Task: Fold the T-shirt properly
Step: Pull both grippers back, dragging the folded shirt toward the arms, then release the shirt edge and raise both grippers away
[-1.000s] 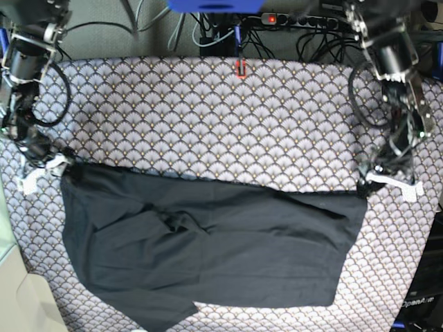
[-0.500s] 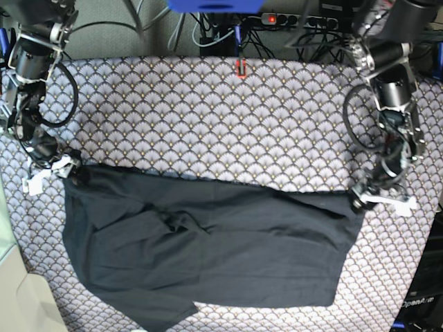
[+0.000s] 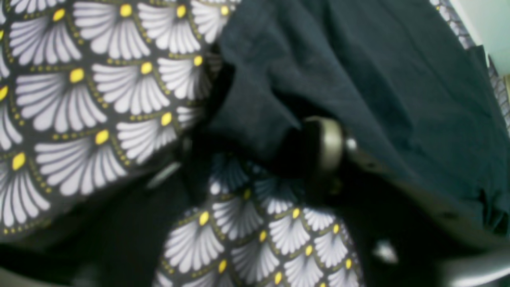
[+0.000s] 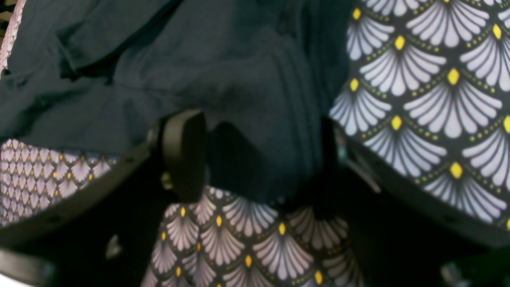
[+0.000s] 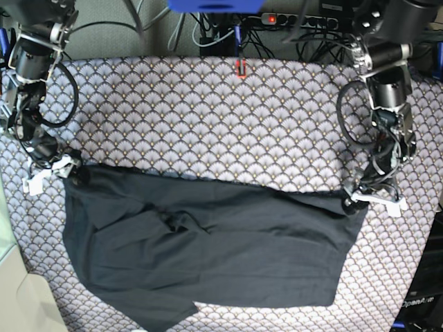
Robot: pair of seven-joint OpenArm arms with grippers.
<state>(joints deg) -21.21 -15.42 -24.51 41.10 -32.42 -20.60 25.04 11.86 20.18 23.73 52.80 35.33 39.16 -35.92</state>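
The T-shirt (image 5: 208, 249), plain and dark, lies spread across the near half of the table with wrinkles near its middle. My left gripper (image 5: 370, 197) is low at the shirt's far right corner. In the left wrist view, the shirt's bunched corner (image 3: 255, 107) lies between the apart fingers of the left gripper (image 3: 255, 155), against one pad (image 3: 330, 143). My right gripper (image 5: 52, 169) sits at the shirt's far left corner. In the right wrist view, the right gripper (image 4: 259, 155) is open wide, its fingers straddling the shirt's edge (image 4: 259, 119).
The scallop-patterned tablecloth (image 5: 221, 124) covers the table. A small red marker (image 5: 241, 68) sits at its far edge, with cables and a power strip (image 5: 297, 21) behind it. The table's edge runs close to both grippers, left and right.
My left gripper has slid left and down onto the shirt's far right corner, and its jaws have narrowed. My right gripper has stayed at the far left corner.
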